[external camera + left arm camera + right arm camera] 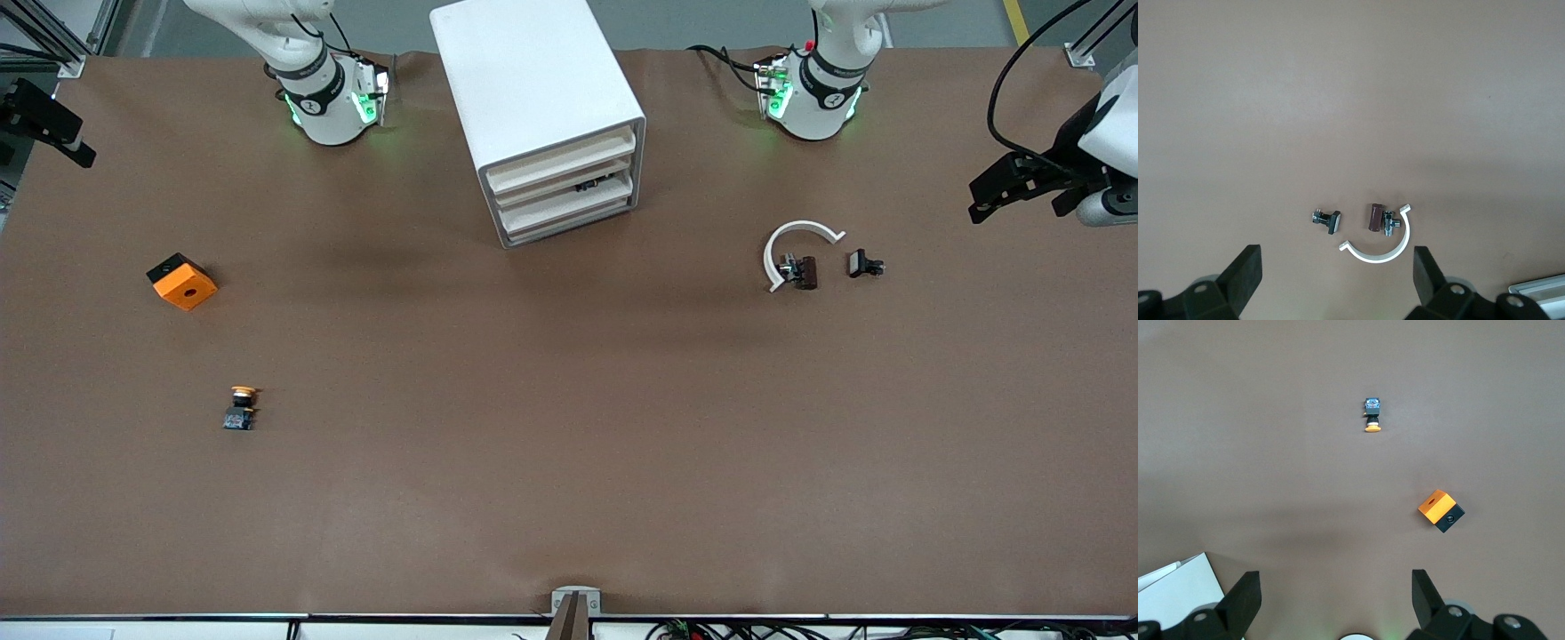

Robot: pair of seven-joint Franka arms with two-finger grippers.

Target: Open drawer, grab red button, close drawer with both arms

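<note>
The white cabinet [533, 80] stands between the two arm bases, and its corner shows in the right wrist view [1171, 593]. Its lowest drawer [569, 216] is pushed in like the two above it. A small dark thing [589, 186] shows in a gap between the drawers. The red-capped button is hidden. My left gripper [1337, 257] is open and empty, high over the table above a white C-shaped clip [1386, 252]. My right gripper [1335, 577] is open and empty, high over the right arm's end of the table.
An orange cube [181, 281] and an orange-yellow-capped button [241, 407] lie toward the right arm's end. The white clip [791, 236], a brown part [803, 271] and a small black part [862, 264] lie toward the left arm's end. My black grippers overhang both table ends.
</note>
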